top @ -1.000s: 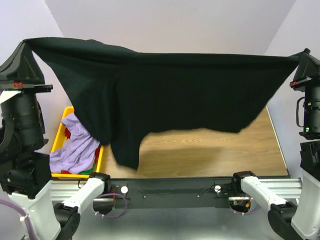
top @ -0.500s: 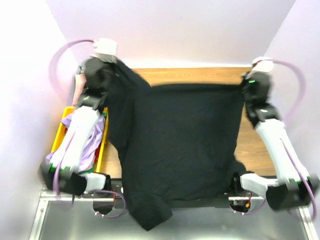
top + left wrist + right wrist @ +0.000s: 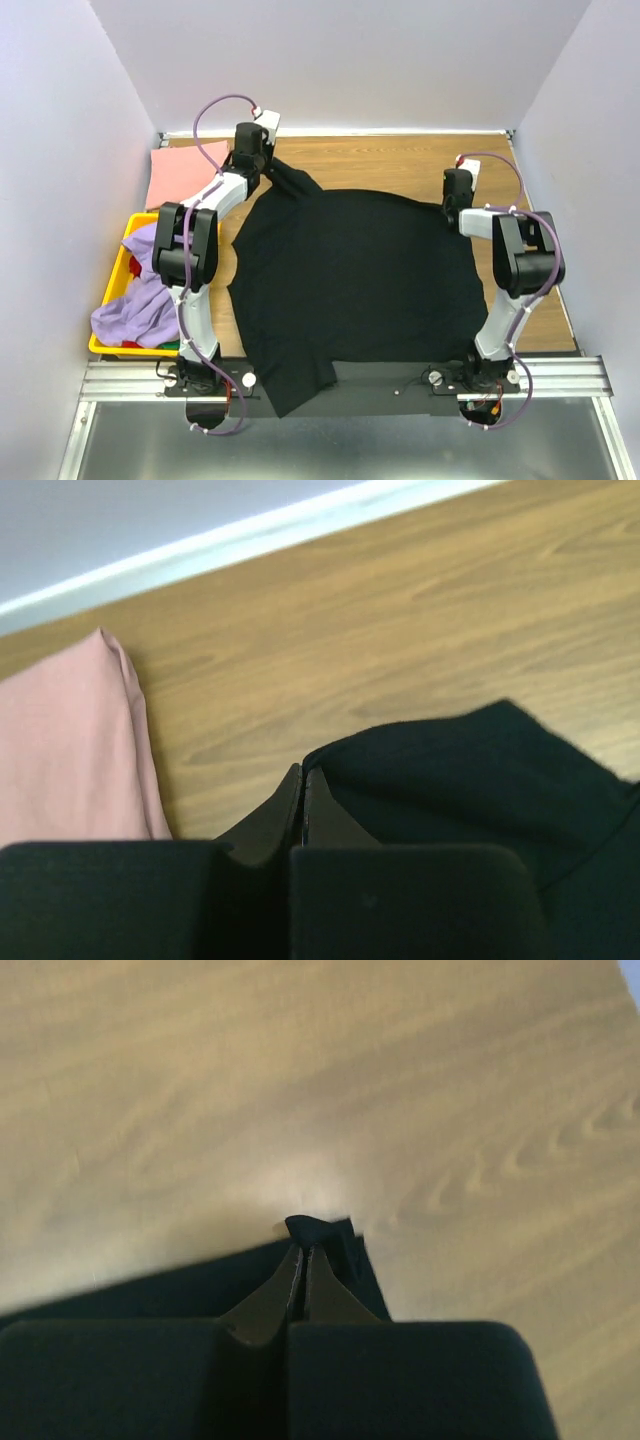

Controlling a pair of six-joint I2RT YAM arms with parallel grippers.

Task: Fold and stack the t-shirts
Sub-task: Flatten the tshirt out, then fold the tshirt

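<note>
Black shirt (image 3: 350, 280) lay spread flat on the table (image 3: 400, 160), its near hem hanging over the front edge, seemingly laid out for folding. From above, the left gripper (image 3: 270, 166) and right gripper (image 3: 451, 209) sat at its two far corners, the right one low to the wood, the left one higher. A pink shirt (image 3: 185, 172) lay flat at the far left, and a lavender shirt (image 3: 140, 310) spilled from the crate (image 3: 112, 285).

The left wrist view showed the fingers pinched shut on black cloth, with the pink shirt just beside.

The right wrist view showed the fingers clamped on a small black corner, likely to keep the far edge taut.
</note>
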